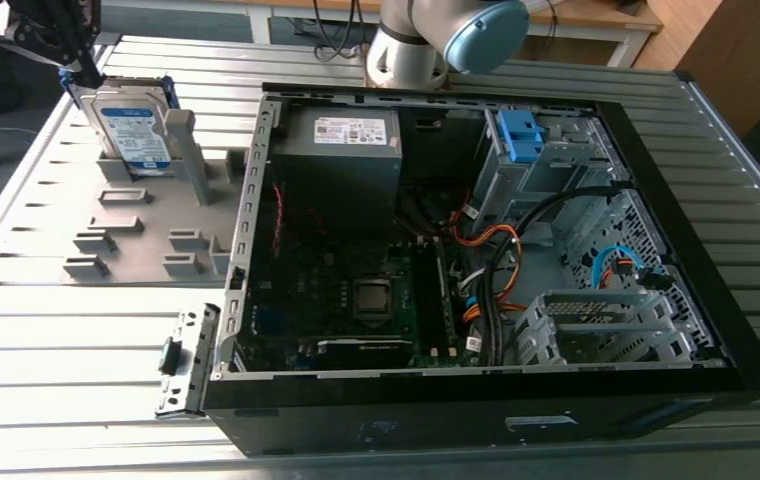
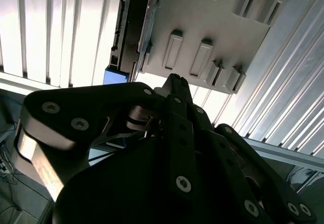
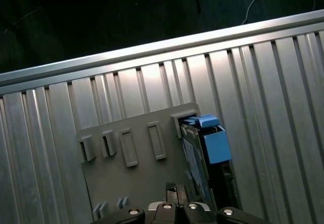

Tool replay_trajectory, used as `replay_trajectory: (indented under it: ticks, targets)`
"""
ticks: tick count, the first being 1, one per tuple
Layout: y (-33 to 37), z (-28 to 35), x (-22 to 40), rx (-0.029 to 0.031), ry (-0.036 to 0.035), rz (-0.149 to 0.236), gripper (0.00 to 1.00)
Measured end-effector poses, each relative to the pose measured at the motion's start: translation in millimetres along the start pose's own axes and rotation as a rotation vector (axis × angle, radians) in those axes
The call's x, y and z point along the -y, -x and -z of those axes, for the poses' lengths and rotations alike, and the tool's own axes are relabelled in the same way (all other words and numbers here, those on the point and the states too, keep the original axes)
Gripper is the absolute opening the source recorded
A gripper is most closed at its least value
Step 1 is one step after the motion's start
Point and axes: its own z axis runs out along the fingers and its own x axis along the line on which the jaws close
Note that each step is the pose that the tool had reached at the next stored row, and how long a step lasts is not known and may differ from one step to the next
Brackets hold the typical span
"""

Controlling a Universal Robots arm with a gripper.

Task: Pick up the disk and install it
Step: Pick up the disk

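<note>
Starting up close: the end effector (image 1: 80,66) hangs over the bench (image 1: 60,340) on the exterior view's left, just above the top edge of the disk (image 1: 131,125) and a touch further to that view's left. It's carrying nothing as far as I can see. Honestly, I can't tell whether it's set wide or narrow, and I can't tell whether it's touching the disk's top or just hovering beside it.

The bit that matters is that the disk isn't lying flat. It stands on end in a slot of the grey holder (image 1: 127,240), long axis pointing up, label face turned toward the exterior camera, blue caddy framing it. So from the end effector the disk is basically straight down and slightly off to one side, and the side facing it is the thin top edge. The first wrist view backs this up: you look down on the disk (image 3: 210,145) edge-on, a narrow strip with the blue caddy tab on top, right at the edge of the holder plate.

Further out, the holder sits on the ribbed metal bench right beside the open computer case (image 1: 740,330). Deep inside the case there's a bare blue bracket (image 1: 519,135) up by the drive cage, well apart from the disk. So the pick-up isn't done yet, never mind the install.
</note>
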Motion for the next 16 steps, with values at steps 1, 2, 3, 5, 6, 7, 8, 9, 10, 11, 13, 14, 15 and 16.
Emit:
replay_trajectory:
  ticks: [1,2,3,5,6,7,8,9,10,11,13,14,15,16]
  targets:
    - [0.0,0.0,0.0,-0.0001,0.0,0.002,0.11]
    - [0.0,0.0,0.0,-0.0001,0.0001,0.003,0.11]
    - [0.0,0.0,0.0,-0.0001,0.0001,0.005,0.11]
    - [0.0,0.0,0.0,-0.0002,0.0002,0.008,0.11]
    - [0.0,0.0,0.0,-0.0003,0.0003,0.01,0.11]
    - [0.0,0.0,0.0,-0.0003,0.0003,0.012,0.11]
    - [0.0,0.0,0.0,-0.0003,0.0004,0.013,0.11]
    - [0.0,0.0,0.0,-0.0004,0.0004,0.015,0.11]
    - [0.0,0.0,0.0,-0.0004,0.0005,0.017,0.11]
    - [0.0,0.0,0.0,-0.0004,0.0005,0.019,0.11]
    - [0.0,0.0,0.0,-0.0005,0.0005,0.022,0.11]
    - [0.0,0.0,0.0,-0.0005,0.0006,0.024,0.11]
    - [0.0,0.0,0.0,-0.0006,0.0007,0.025,0.11]
    - [0.0,0.0,0.0,-0.0006,0.0007,0.027,0.11]
